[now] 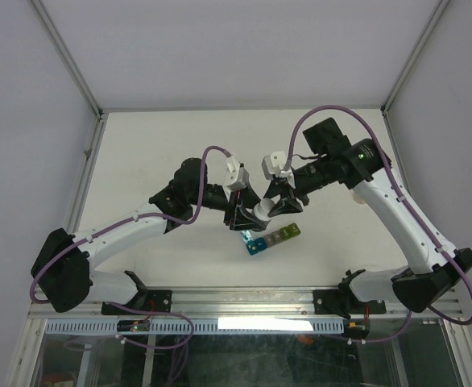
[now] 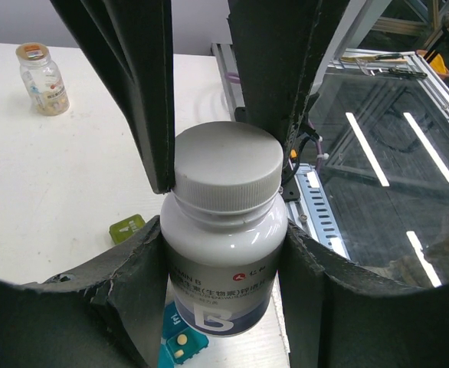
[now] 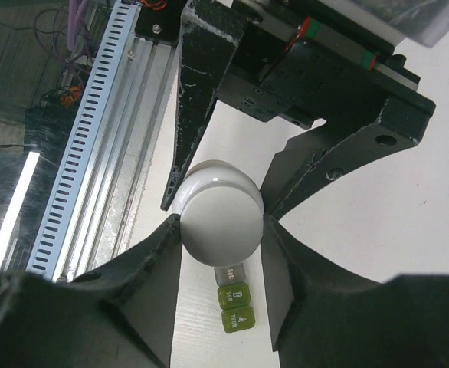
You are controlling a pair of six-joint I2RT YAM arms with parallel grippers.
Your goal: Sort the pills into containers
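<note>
Two tools meet on one white bottle (image 1: pixel 262 214), held over the table (image 1: pixel 155 145). The left tool (image 2: pixel 224 253) is closed on the bottle's body, with a finger pressed to each side. The right tool (image 3: pixel 221 230) is closed across its cap (image 3: pixel 221 218), and both fingers touch the rim. Just beneath the bottle the containers (image 1: pixel 272 238) lie on the table, and bottle and fingers block part of the strip in every view. From the right wrist, only the grey and green compartments with lettered lids show below the cap. The left wrist view shows two small yellow pills (image 2: pixel 181 338) in the teal compartment under the bottle. It alone also shows a small clear bottle (image 2: pixel 42 79) standing well away from the white bottle.
</note>
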